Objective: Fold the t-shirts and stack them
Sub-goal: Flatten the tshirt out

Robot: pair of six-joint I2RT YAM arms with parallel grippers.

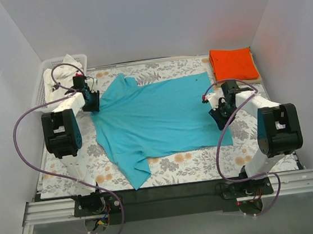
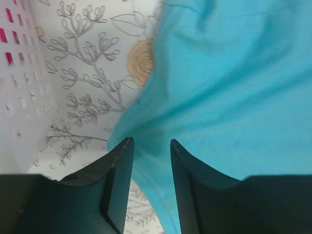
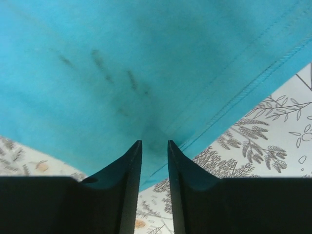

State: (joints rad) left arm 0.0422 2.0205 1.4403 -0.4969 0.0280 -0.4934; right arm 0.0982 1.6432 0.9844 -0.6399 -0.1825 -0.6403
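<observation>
Evidently left pincer, right pincer each clamped narrow on teal t-shirt edge

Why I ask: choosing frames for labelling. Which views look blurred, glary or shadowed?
Top external: sharp, evenly lit, the orange t-shirt tinting the wall red. Left wrist: teal t-shirt slightly soft, basket washed out. Right wrist: hem stitching crisp, fingers dark.
</observation>
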